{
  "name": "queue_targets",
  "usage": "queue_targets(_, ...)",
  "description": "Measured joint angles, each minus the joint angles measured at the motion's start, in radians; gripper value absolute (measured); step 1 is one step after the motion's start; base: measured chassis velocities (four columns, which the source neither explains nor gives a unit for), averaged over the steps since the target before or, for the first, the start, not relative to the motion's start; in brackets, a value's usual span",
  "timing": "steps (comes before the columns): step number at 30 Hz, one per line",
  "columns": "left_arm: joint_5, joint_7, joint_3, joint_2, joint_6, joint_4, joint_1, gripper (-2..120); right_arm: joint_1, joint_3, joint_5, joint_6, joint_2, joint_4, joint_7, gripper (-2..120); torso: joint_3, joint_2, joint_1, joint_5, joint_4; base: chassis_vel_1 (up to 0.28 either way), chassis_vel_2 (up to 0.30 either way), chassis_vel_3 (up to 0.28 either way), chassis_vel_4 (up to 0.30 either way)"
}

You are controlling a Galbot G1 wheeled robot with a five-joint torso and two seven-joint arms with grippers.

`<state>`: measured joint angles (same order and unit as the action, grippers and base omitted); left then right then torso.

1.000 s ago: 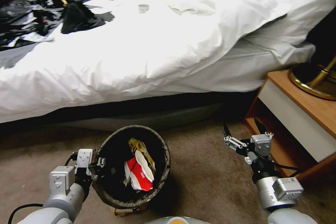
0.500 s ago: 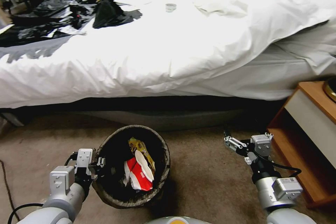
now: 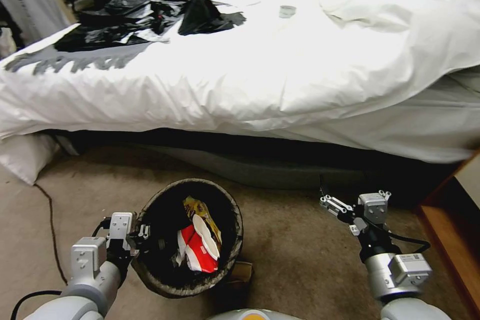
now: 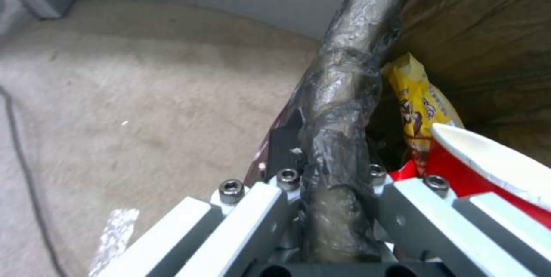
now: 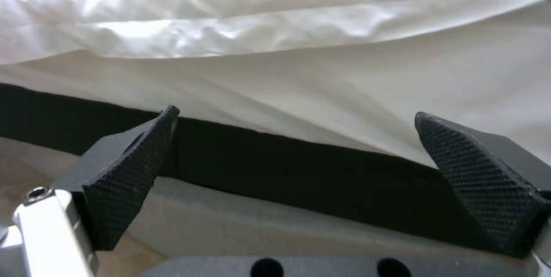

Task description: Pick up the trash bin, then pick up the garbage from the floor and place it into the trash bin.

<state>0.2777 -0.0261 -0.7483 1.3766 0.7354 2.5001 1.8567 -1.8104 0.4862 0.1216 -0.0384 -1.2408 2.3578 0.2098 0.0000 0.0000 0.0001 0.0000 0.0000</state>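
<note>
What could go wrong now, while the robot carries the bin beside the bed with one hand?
1. The left hand holds the trash bin only by a pinch on its bag-covered rim; the slick liner might slip, or the bin might tilt.
2. The red-white wrapper and yellow wrapper stand up high inside, so a tilt could spill them onto the carpet.
3. The open right hand points at the bed's sheet; it might snag the cloth.
</note>
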Motion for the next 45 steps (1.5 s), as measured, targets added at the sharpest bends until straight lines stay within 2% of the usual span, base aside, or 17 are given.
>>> queue_targets(39, -0.002, -0.003, 0.0, 0.002, 0.0, 0.0, -0.003, 1, 0.01, -0.006, 0.003, -0.005, 0.001, -0.007, 0.008, 100, 0.0, 0.0, 0.0, 0.0, 0.0003, 0.074, 0.07, 0.07, 0.074)
queue_targets(45, -0.001, -0.004, 0.001, 0.003, 0.0, 0.0, -0.006, 1, 0.006, -0.001, 0.004, -0.007, -0.001, -0.008, 0.018, 100, 0.0, 0.0, 0.0, 0.0, -0.0002, 0.0, 0.0, 0.0, 0.0)
